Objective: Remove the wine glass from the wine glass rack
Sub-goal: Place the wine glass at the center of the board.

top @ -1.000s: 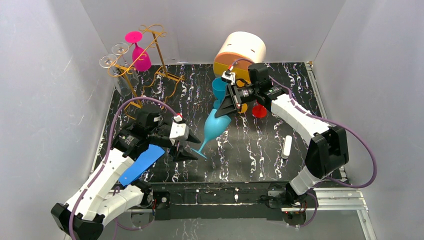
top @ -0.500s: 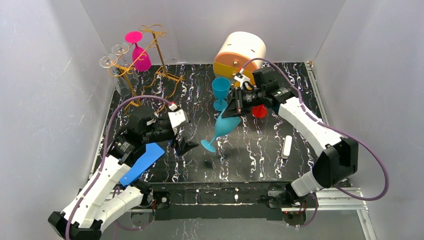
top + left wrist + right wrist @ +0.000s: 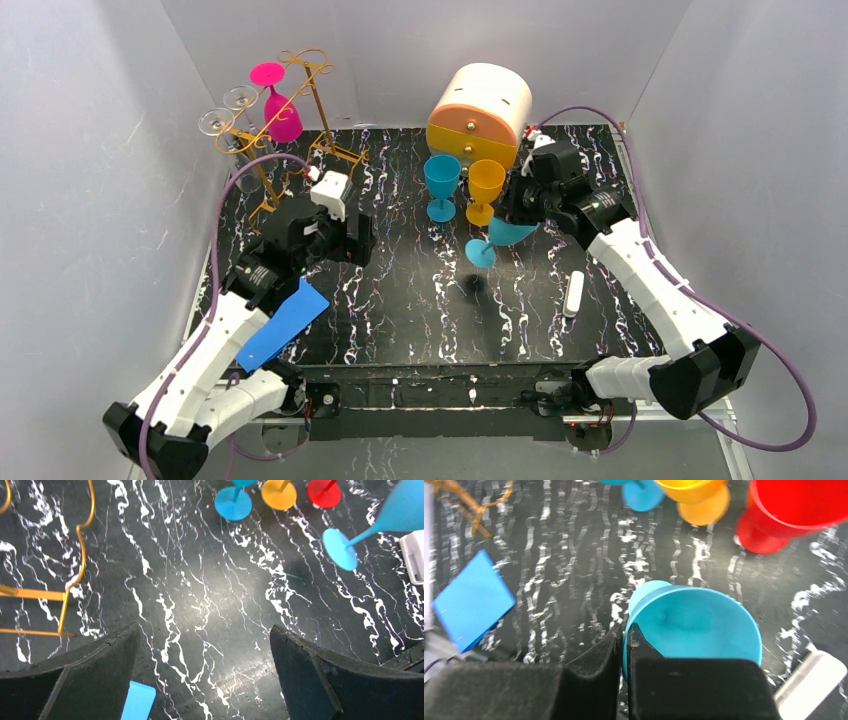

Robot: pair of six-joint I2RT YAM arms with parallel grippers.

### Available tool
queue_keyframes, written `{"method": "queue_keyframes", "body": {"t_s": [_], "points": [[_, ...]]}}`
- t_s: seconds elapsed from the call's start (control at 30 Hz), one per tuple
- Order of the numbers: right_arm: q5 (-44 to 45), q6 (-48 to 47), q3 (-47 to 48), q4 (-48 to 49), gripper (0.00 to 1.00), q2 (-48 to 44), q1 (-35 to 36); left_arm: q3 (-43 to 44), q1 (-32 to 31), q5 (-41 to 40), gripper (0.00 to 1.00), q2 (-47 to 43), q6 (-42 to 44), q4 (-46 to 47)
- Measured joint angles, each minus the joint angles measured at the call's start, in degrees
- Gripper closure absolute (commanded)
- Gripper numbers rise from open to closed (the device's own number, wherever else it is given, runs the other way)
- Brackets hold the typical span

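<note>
The gold wire wine glass rack (image 3: 318, 105) stands at the far left; a pink wine glass (image 3: 282, 115) and two clear glasses (image 3: 228, 125) hang on it. Its base wire shows in the left wrist view (image 3: 75, 575). My right gripper (image 3: 520, 212) is shut on the rim of a light blue wine glass (image 3: 497, 238), which it holds tilted above the table by the orange glass; one finger is inside the bowl (image 3: 696, 625), and the gripper (image 3: 625, 630) pinches the wall. My left gripper (image 3: 348, 242) is open and empty (image 3: 202, 645) over the table right of the rack base.
A teal glass (image 3: 441, 180) and an orange glass (image 3: 486, 185) stand mid-table; a red one (image 3: 794, 505) stands beside them. The cream-and-orange drawer box (image 3: 480, 110) is behind. A white bar (image 3: 574, 293) lies right, a blue card (image 3: 285, 325) near left.
My right gripper has carried the light blue glass to the right and back, beside the orange glass. My left gripper has let it go and drawn back towards the rack.
</note>
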Motion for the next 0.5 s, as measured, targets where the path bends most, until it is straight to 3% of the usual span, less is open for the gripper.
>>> {"method": "queue_keyframes", "body": {"t_s": [0.3,0.5], "points": [[16.37,1.81,-6.49,-1.51,0.99,-3.37,0.0,2.29,0.0,1.64,0.02,3.76,-2.38,-4.87],[18.97,1.03,-8.37,0.28,0.99,-3.56,-0.02,2.82,0.0,1.88,0.02,3.69,-2.08,-5.62]]}}
